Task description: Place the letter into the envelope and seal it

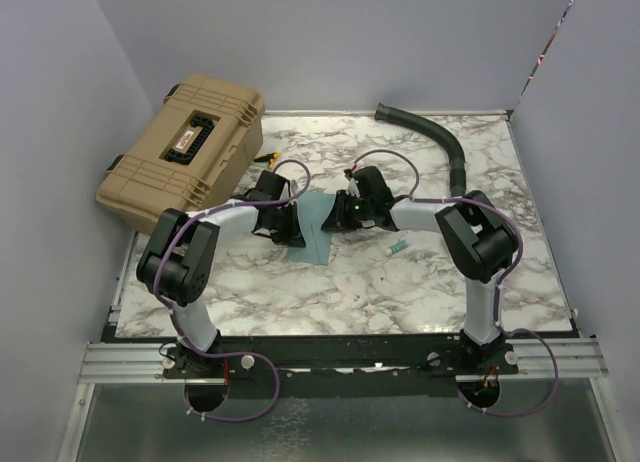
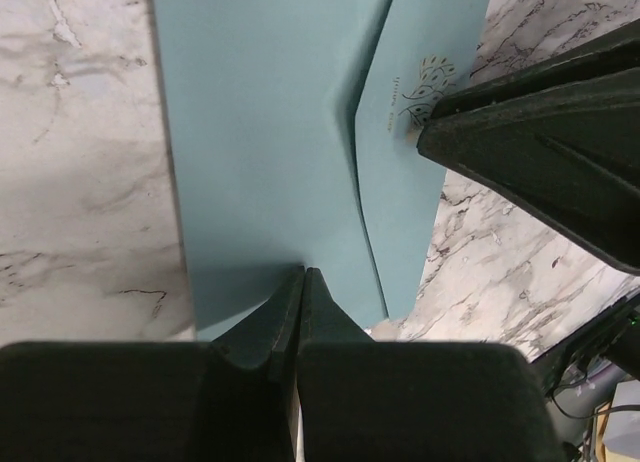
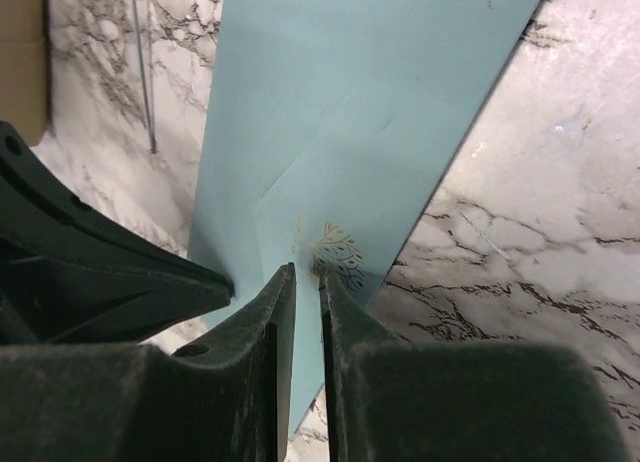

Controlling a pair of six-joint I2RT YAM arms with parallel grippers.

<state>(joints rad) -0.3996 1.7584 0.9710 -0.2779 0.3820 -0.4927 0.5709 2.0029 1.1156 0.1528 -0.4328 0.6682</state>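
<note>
No letter in my views, likely inside the envelope (image 1: 312, 237) flat on the table (image 1: 400, 292), flap (image 2: 405, 172) folded over; left tool (image 2: 302, 280) pressed together on its body, right tool (image 3: 306, 280) at flap tip, pinching or not I cannot tell; sealing remains.

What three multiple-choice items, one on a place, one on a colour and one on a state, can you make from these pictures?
1. Where is the case?
A. far left
B. near right
C. between the arms

2. What colour is the envelope?
A. red
B. teal
C. yellow

3. How do the jaws of the left pincer stand?
A. wide open
B. shut
C. half open

Answers:
1 A: in the top view the case lies at the far left corner.
2 B: the envelope looks teal in all three views.
3 B: the left wrist view shows the fingers pressed together, their tips on the envelope's body.
</note>
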